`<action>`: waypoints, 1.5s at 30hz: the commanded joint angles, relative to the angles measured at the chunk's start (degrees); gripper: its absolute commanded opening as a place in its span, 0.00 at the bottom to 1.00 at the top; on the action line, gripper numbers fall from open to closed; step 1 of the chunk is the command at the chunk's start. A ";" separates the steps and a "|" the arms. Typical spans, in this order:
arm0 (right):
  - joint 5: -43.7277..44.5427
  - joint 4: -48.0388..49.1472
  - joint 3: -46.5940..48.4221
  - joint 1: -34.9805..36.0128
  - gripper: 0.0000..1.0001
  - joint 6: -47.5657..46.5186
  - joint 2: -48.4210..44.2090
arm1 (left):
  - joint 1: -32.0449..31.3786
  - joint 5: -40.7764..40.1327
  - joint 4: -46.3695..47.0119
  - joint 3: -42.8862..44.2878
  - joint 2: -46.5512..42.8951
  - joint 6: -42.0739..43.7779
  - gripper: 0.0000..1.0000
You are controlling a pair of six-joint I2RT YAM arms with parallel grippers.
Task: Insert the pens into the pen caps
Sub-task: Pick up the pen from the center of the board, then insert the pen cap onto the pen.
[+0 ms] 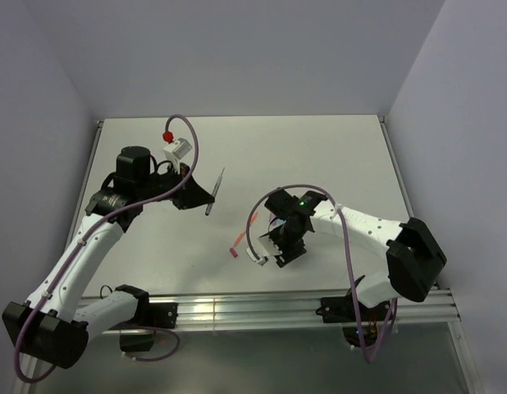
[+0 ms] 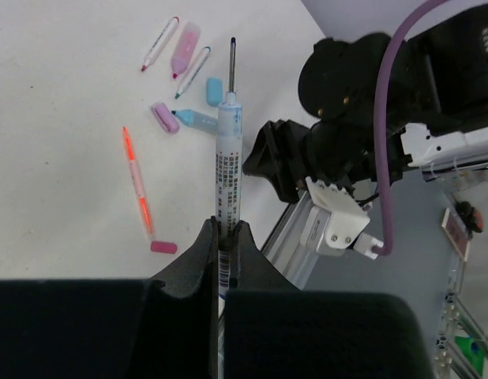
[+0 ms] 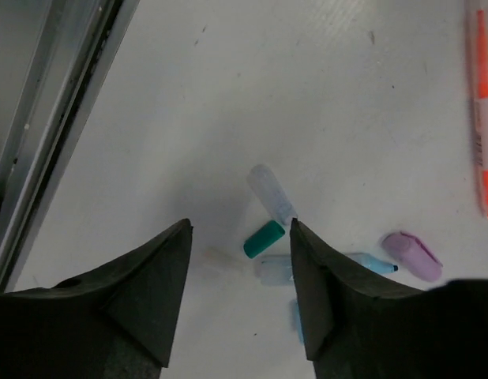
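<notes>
Left end effector [image 2: 225, 237] clamps a whitish pen [image 2: 230, 150], tip outward, ready for capping; right end effector [image 3: 240, 229], jaws apart, hovers above a teal cap [image 3: 264, 238] lying between them, probably its pick.

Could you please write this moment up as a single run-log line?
left hand: shut on white pen, tip bare | right hand: open, over teal cap | capping: not yet done

The bench [image 3: 307, 95] is matt, smooth and white. The teal cap [image 3: 264, 238] and white pen [image 2: 229, 158] look like smooth plastic. The edge rail [image 1: 303, 305] is ribbed metal.
</notes>
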 commanded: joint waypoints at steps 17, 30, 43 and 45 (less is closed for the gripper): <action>9.91 12.92 -4.70 4.69 0.49 -13.19 6.20 | 3.00 6.81 4.71 0.31 3.80 -5.28 0.00; 11.40 15.74 -7.25 5.13 0.45 -13.19 7.61 | 3.00 6.11 5.60 -1.54 3.18 -5.55 0.00; 10.44 16.00 -8.04 5.83 0.30 -10.99 9.36 | 2.92 5.49 6.12 -2.25 3.54 -5.37 0.00; 9.91 16.00 -7.51 5.92 0.21 -9.33 9.89 | 3.00 5.32 5.95 -2.25 3.45 -5.19 0.00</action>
